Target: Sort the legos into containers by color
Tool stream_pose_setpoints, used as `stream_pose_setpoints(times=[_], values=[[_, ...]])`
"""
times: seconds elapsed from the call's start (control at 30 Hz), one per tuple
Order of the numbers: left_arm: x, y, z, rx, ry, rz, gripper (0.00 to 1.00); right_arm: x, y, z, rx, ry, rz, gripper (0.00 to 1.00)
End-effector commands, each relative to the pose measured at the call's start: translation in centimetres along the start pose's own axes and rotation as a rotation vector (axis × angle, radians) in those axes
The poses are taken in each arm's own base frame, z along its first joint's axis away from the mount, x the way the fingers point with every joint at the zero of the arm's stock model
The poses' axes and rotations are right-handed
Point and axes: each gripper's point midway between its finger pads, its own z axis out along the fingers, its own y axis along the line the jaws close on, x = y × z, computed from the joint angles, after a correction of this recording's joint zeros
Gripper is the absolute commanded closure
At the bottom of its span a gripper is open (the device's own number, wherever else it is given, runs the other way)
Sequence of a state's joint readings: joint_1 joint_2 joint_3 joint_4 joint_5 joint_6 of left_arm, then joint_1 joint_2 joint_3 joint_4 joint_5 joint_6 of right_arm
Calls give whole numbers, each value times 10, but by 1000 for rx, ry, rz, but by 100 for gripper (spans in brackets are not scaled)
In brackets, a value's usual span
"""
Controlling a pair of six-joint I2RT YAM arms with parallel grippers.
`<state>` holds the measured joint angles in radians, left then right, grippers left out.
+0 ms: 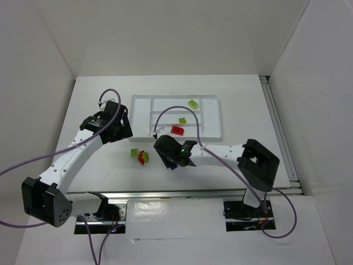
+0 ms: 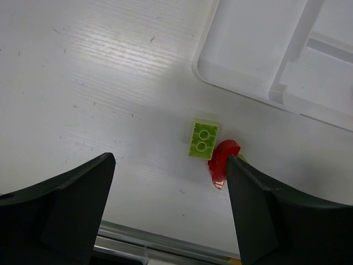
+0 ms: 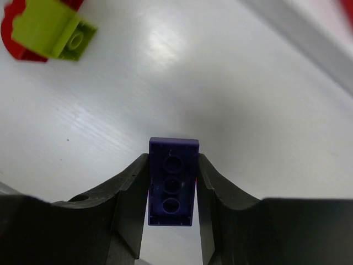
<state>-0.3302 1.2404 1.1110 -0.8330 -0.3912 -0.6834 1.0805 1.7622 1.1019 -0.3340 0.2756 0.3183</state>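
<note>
The left arm (image 1: 71, 157) stretches forward from its base in a long diagonal. Its wrist bends so that the left gripper (image 2: 170, 165) faces down, with its two dark fingers (image 2: 71, 204) spread wide apart. The right arm (image 1: 220, 150) folds sideways toward the left arm with its forearm lying low. The right gripper (image 3: 172, 163) also faces down, jaws closed. Its fingertips press both long sides of a dark blue brick (image 3: 172, 190), which stands out just past them.
</note>
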Motion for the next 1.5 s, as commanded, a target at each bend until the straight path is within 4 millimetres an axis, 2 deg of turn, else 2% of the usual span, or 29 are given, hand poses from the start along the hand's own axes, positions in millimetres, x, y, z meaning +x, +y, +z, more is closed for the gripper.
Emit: stream_pose_setpoints(times=[0.0,0.03,0.07,0.1,0.17,0.2,0.27,0.3,0.43,0.5,0.67,0.77,0.8,0.83,0.87,0.9,0.93,1.0,1.07,1.1,1.13,1.17,1.2,1.23,1.27,1.33,1.37,1.4,1.47], values=[[-14,-7,-6,31,-32,3,7,-32,-55,-44,147,-123,187,71],[-10,-6,-4,35,-19,17,7,-39,-71,-60,164,-170,241,71],[-7,-11,-5,75,-11,55,7,-29,-88,-59,188,-172,280,71],[-11,-16,-8,113,-36,58,7,-31,-118,-61,219,-186,362,71],[-6,-22,-9,168,-34,83,7,-40,-147,-75,246,-245,439,71],[-7,-28,-13,197,-49,101,7,-44,-172,-79,286,-271,494,71],[-8,-25,-9,181,-61,115,7,-59,-193,-85,291,-327,554,70],[-14,-20,-11,153,-81,123,7,-65,-217,-91,321,-346,587,70],[-15,-20,-13,148,-70,127,7,-75,-263,-73,388,-315,627,70],[-7,-21,-8,156,-51,132,7,-67,-278,-54,426,-263,635,70],[0,-29,-7,182,-30,140,7,-82,-318,-35,462,-293,695,68],[1,-29,-4,178,-23,143,7,-90,-326,-20,457,-285,691,68],[1,-29,-4,178,-23,143,7,-86,-328,-7,461,-258,680,67],[1,-29,-4,178,-23,143,7,-93,-332,-8,474,-260,680,62],[1,-29,-4,178,-23,143,7,-94,-333,-3,475,-255,680,42],[1,-29,-4,178,-23,143,7,-92,-334,5,477,-235,679,32],[2,-30,-5,186,-18,143,7,-92,-335,5,478,-220,669,26],[5,-33,-4,188,-10,154,7,-114,-328,-6,461,-253,656,19],[4,-32,-3,180,-14,154,7,-125,-318,-21,467,-286,639,18],[5,-32,-1,175,-6,146,7,-131,-303,-28,457,-302,607,18],[10,-30,1,166,9,151,7,-142,-297,-52,452,-355,602,24],[11,-31,0,159,4,140,7,-136,-289,-56,442,-357,593,27],[10,-27,-2,141,-3,114,9,-137,-272,-62,404,-366,573,30],[7,-26,-3,133,-16,80,9,-147,-257,-84,338,-425,576,32],[17,-23,-3,119,-1,38,9,-132,-242,-79,290,-405,568,34],[15,-22,-12,152,-41,-28,9,-139,-183,-91,114,-444,492,34],[19,-18,-10,146,-48,-51,9,-130,-163,-85,99,-418,459,28],[14,-16,-17,154,-79,-74,9,-130,-115,-86,14,-408,393,22],[7,-8,-18,134,-95,-106,9,-110,-76,-73,-28,-336,339,19]])
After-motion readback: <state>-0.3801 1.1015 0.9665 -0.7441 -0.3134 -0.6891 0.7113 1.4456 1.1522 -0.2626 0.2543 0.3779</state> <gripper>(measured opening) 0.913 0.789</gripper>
